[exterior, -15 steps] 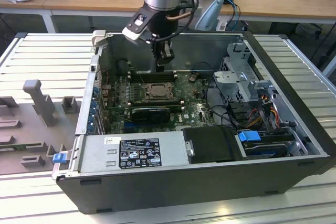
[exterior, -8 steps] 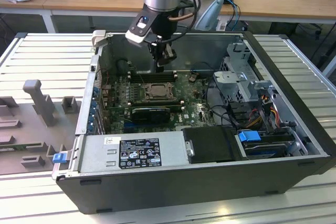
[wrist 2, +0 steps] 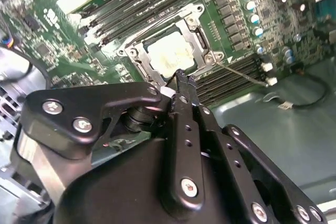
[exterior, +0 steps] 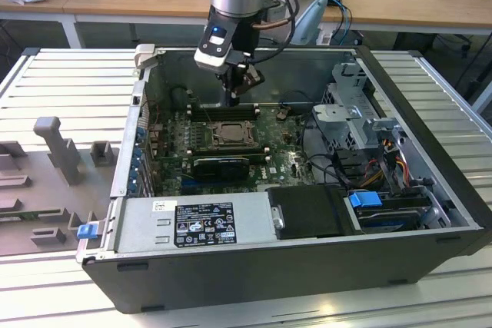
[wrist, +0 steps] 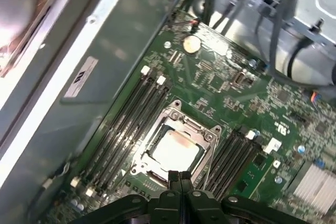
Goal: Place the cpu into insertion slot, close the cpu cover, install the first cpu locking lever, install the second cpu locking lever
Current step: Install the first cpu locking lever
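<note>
Cpu (wrist: 176, 150) sits in insertion slot (wrist: 137, 167) (cover (wrist: 202, 152) down) — end effector (wrist: 179, 174) above.

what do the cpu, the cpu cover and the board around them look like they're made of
The cpu: probably a metal face, pale silver-beige with a dull satin sheen. The cpu cover: thin stamped metal, likely steel, silvery-grey with bright glints along its edges. The motherboard: green coated circuit-board laminate, fairly matte, with fine traces and soldered parts.

Free room above insertion slot (wrist: 195, 123), memory slots (wrist: 128, 124) flanking
</note>
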Motion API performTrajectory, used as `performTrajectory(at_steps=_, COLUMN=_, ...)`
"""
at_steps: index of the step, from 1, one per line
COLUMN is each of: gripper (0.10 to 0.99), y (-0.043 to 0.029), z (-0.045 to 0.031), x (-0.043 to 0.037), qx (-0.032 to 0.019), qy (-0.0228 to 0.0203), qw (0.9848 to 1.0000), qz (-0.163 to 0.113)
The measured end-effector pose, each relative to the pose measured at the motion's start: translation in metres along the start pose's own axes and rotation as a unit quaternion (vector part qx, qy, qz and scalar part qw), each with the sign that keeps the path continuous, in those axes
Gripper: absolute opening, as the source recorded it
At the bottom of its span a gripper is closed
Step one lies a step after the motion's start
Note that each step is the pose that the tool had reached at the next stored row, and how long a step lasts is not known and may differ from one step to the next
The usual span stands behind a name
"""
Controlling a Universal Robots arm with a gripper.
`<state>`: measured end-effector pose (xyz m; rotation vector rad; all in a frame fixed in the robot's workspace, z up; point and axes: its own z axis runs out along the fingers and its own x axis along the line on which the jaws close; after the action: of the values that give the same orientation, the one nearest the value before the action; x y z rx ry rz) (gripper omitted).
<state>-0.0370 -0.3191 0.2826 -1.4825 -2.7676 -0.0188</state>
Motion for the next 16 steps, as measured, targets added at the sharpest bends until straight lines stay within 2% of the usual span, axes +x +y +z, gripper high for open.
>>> performTrajectory(at_steps=4, gripper=0.106, y=0.0000, z=0.0000, x=0.0000, qx=0.0003, qy=0.0004, qw=0.9991, qz=-0.043)
performTrajectory(at_steps=9, gripper=0.106, y=0.0000, z=0.0001, x=0.0000, qx=0.0007, qy=0.0009, qw=0.9959, qz=-0.091)
performTrajectory(at_steps=11, gripper=0.106, y=0.0000, z=0.0001, x=0.0000, qx=0.0008, qy=0.0011, qw=0.9941, qz=-0.109)
performTrajectory(at_steps=13, gripper=0.106, y=0.0000, z=0.0001, x=0.0000, qx=0.0009, qy=0.0013, qw=0.9910, qz=-0.134)
performTrajectory(at_steps=14, gripper=0.106, y=0.0000, z=0.0001, x=0.0000, qx=0.0010, qy=0.0014, qw=0.9889, qz=-0.149)
performTrajectory(at_steps=15, gripper=0.106, y=0.0000, z=0.0003, x=0.0000, qx=0.0010, qy=0.0015, qw=0.9865, qz=-0.164)
performTrajectory(at_steps=16, gripper=0.106, y=0.0000, z=0.0004, x=0.0000, qx=0.0011, qy=0.0015, qw=0.9834, qz=-0.182)
